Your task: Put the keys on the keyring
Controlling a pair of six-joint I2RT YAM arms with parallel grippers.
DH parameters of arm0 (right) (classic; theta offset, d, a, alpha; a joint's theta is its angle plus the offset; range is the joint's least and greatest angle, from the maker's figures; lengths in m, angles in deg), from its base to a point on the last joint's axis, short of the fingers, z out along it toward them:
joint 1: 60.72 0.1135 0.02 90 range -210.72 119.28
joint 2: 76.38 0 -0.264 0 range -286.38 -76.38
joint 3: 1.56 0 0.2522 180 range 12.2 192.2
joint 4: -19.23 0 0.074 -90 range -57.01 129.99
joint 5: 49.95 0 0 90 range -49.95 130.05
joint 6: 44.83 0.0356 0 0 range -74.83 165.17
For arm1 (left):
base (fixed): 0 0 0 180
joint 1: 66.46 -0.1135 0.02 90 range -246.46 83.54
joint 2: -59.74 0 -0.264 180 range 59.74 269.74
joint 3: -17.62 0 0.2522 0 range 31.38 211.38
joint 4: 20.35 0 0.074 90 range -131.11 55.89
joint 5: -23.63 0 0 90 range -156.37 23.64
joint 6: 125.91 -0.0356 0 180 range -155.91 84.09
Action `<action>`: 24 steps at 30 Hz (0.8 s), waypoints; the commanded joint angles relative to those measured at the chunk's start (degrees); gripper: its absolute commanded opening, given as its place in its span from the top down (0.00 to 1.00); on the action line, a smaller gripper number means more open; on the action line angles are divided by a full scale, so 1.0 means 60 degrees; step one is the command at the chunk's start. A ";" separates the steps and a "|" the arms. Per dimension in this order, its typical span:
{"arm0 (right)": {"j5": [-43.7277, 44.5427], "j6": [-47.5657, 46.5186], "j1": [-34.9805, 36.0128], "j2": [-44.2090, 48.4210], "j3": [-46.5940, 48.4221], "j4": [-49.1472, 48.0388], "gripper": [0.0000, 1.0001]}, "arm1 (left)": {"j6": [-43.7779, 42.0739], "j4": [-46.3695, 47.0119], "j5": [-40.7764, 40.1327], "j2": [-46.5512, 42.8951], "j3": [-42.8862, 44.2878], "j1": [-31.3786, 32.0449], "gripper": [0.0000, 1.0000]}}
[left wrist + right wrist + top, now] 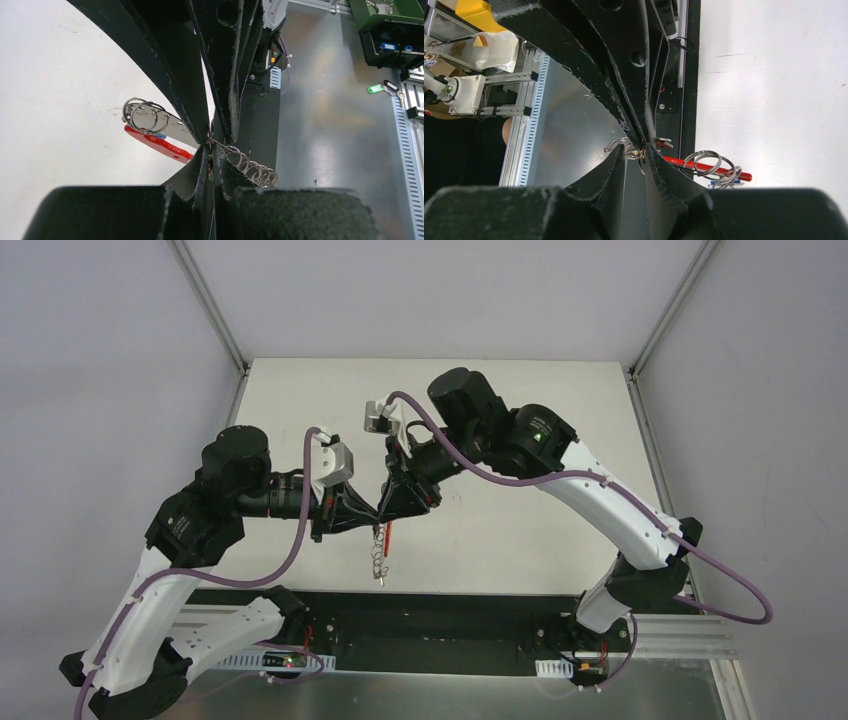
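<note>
Dangling keyring (252, 170) — pinched in closed left claw (210, 160); right claw (635, 152) beside, grip unclear

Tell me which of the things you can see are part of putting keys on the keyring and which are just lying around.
For the job: keyring with its red strap; flat silver piece with a blue bit, probably a key; left gripper; right gripper.
Lying about: green tag on the metal surface; green box; plastic bag.
</note>
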 commanded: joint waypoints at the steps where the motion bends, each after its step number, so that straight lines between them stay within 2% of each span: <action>1: 0.0000 -0.0204 0.0079 -0.0073 0.0110 0.0005 0.77 | -0.0152 0.0315 -0.0140 -0.0163 0.0248 0.0104 1.00; 4: 0.0077 -0.0209 0.0095 -0.0100 0.0108 0.0025 0.79 | -0.0143 0.0346 -0.0141 -0.0206 0.0211 0.0104 1.00; 9: 0.0219 -0.0251 0.0201 -0.0189 0.0180 0.0074 0.88 | -0.0127 0.0390 -0.0103 -0.0234 0.0180 0.0104 1.00; 12: 0.0338 -0.0300 0.0275 -0.0253 0.0285 0.0126 1.00 | -0.0114 0.0419 -0.0010 -0.0241 0.0166 0.0104 1.00; 19: 0.0752 -0.0226 0.0415 0.0368 -0.0567 -0.0889 1.00 | -0.0179 0.0510 0.0184 -0.0400 -0.0005 0.0104 1.00; 20: 0.0857 -0.0157 0.0415 0.0539 -0.0770 -0.1104 1.00 | -0.0198 0.0564 0.0224 -0.0465 -0.0047 0.0104 0.99; 24: 0.1406 0.0168 0.0411 0.1328 -0.1652 -0.2078 1.00 | -0.0140 0.1013 0.0390 -0.0820 -0.0236 0.0104 0.78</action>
